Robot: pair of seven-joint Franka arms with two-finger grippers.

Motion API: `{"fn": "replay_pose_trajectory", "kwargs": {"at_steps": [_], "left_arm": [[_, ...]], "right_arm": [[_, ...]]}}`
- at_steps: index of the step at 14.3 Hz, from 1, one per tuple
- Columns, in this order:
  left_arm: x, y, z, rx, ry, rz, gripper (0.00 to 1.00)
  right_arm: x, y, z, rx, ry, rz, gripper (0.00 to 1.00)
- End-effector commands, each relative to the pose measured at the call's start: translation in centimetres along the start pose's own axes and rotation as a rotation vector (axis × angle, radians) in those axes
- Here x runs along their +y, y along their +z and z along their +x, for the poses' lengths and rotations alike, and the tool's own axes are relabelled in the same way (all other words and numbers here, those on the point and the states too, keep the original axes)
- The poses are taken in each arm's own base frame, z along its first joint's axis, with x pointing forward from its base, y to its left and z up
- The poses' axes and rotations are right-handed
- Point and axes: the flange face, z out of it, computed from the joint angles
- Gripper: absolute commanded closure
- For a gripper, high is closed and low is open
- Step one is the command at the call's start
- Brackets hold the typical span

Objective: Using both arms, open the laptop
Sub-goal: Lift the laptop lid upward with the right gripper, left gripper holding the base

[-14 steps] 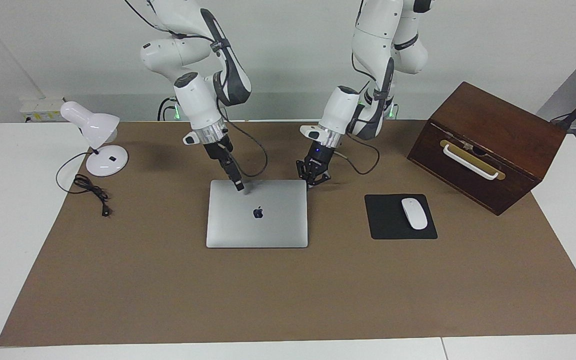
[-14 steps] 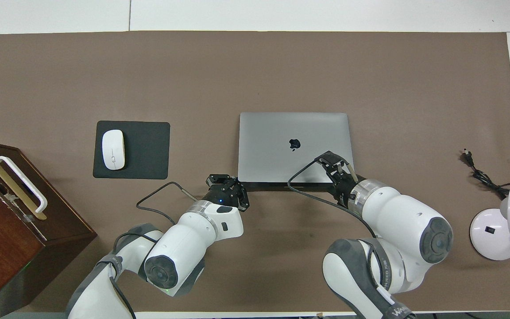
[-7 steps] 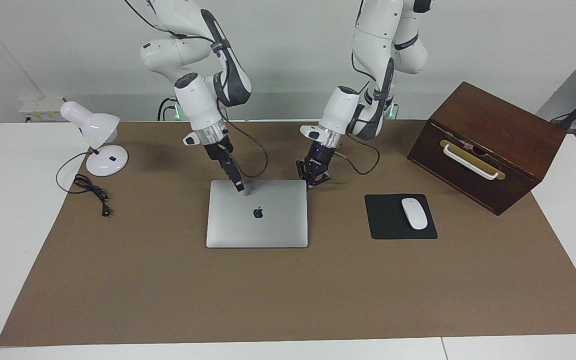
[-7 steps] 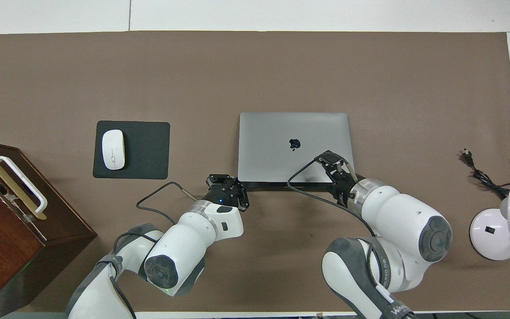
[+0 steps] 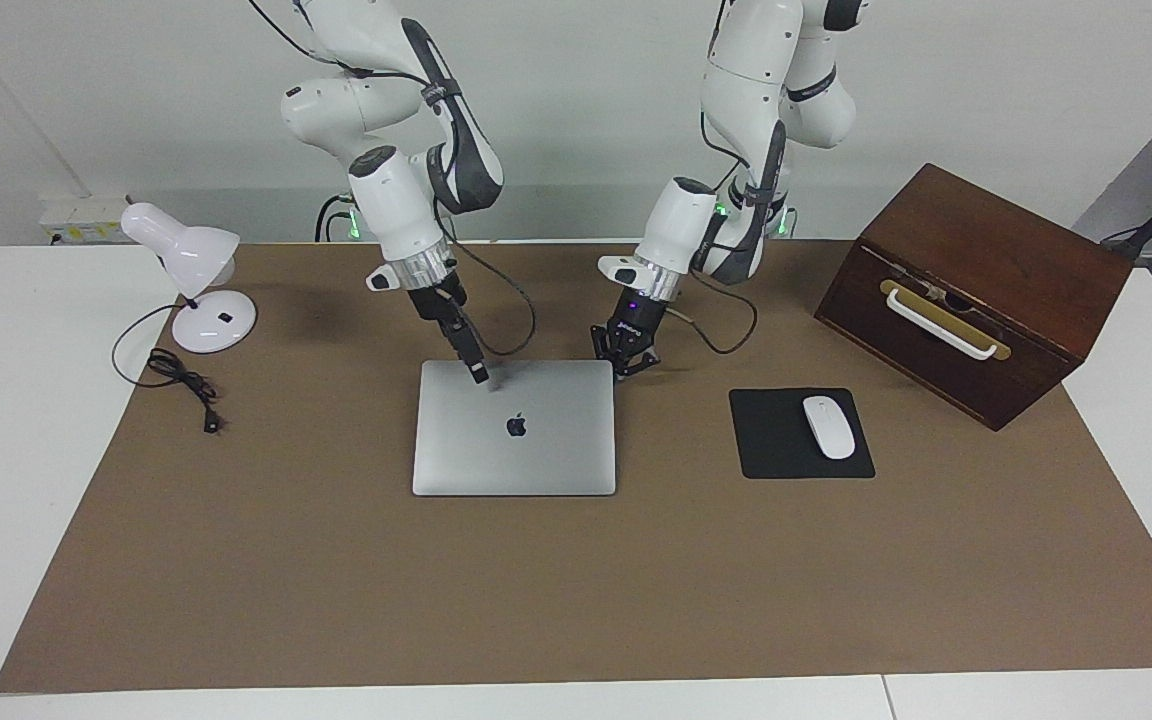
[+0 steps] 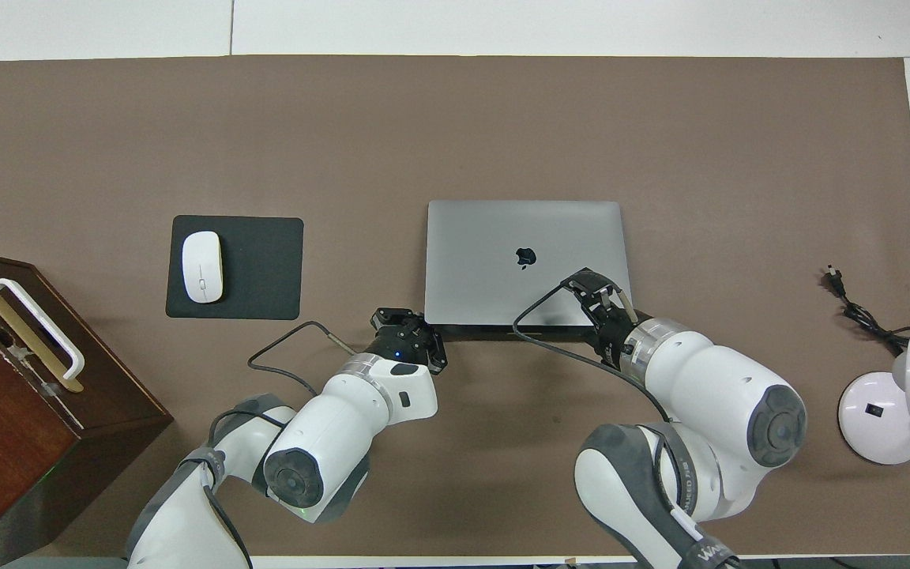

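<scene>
Brown mat | laptop [image 5: 514, 428] partly open | left jaws [image 5: 623, 364] closed at its corner | right jaws [image 5: 479, 375] on lid, state unclear

You are reading very little text at this moment. The laptop [image 5: 514, 430] is showing a dark apple logo [image 5: 516, 425] at the centre of its partly raised lid, and you are seeing the same logo [image 6: 526, 256] in the overhead view; no wording is accompanying it. The right arm [image 6: 700, 442] is carrying white lettering on the dark band near the bottom edge of the overhead view, where you are making out only fragments: "WA" [image 6: 709, 553] on the lowest band, and a further printed line [image 6: 689, 482] on the band above it that is too small to read. No other labels or numbers are legible.
</scene>
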Motion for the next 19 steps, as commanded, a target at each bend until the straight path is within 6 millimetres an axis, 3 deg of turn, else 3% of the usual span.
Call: {"fn": "replay_pose_trajectory", "kwargs": {"at_steps": [1, 10, 19], "left_arm": [[-0.1, 0.7, 0.2, 0.015, 0.022, 0.005, 1.00], [-0.1, 1.0, -0.1, 0.007, 0.045, 0.004, 1.00], [-0.1, 1.0, -0.2, 0.006, 0.047, 0.003, 1.00]], "right_arm": [[-0.2, 0.1, 0.8, 0.013, 0.005, 0.018, 0.00], [-1.6, 0.0, 1.2, 0.038, 0.008, 0.064, 0.00], [-4.2, -0.3, 2.2, 0.096, 0.014, 0.161, 0.00]]}}
